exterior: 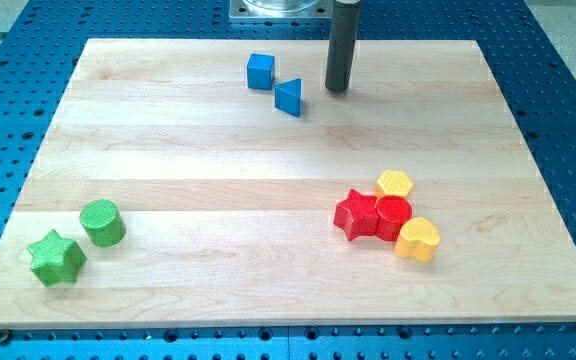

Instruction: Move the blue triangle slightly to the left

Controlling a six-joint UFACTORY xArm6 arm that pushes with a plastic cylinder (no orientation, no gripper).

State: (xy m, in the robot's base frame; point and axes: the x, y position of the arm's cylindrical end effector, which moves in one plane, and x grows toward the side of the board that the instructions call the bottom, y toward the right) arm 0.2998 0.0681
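The blue triangle [288, 97] lies near the view's top, a little left of centre on the wooden board [218, 200]. A blue cube [260, 71] sits just up and to the left of it, with a small gap between them. My tip [338, 90] rests on the board to the right of the blue triangle, about a block's width away and not touching it. The dark rod rises straight up out of the view's top.
A green cylinder [102, 222] and a green star [56, 258] sit at the bottom left. At the right, a red star [357, 214], a red cylinder [393, 216], a yellow hexagon-like block [395, 184] and a yellow heart [418, 239] cluster together.
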